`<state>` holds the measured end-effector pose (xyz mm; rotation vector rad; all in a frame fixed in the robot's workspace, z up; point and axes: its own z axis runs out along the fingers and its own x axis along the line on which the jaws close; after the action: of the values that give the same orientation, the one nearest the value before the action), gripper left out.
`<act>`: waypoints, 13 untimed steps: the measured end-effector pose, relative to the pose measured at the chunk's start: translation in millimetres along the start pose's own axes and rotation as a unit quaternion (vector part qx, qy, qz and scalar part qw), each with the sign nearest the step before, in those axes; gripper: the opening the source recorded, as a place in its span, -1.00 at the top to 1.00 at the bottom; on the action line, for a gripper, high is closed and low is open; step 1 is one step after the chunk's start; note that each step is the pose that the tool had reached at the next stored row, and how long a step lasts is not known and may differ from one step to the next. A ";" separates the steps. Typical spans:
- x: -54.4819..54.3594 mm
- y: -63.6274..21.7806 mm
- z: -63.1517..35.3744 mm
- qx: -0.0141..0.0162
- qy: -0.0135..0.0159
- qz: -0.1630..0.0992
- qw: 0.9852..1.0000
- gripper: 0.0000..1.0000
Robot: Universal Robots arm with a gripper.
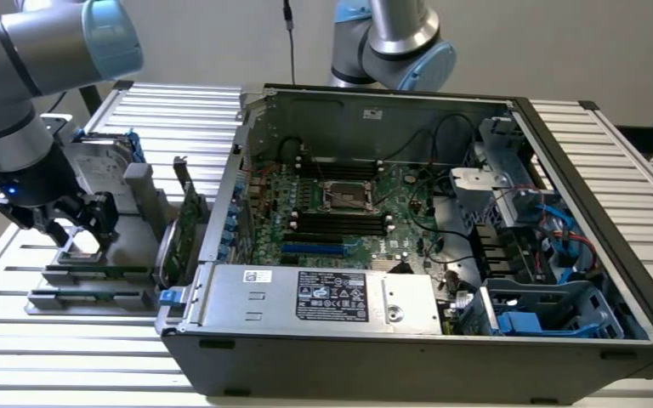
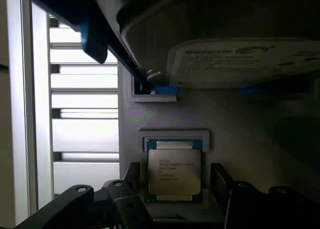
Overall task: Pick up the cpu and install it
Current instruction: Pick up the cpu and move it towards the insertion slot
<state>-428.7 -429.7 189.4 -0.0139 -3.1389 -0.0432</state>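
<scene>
Currently, the open computer case (image 1: 417, 255) is lying on the slatted table (image 1: 616, 161), and the hard drive (image 1: 94, 172) is standing in the grey holder (image 1: 133, 238) at the exterior view's left. The gripper (image 1: 77, 223) is hovering low over that holder, fingers (image 2: 220, 184) spread apart on either side of the cpu (image 2: 174, 171), which is sitting flat in its recess, unclamped, near the hard drive.
</scene>
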 end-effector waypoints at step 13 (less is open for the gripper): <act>0.0 1.4 3.8 0.000 0.000 0.000 1.000 -0.35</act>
<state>-428.7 -428.2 185.6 -0.0139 -3.1389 -0.0432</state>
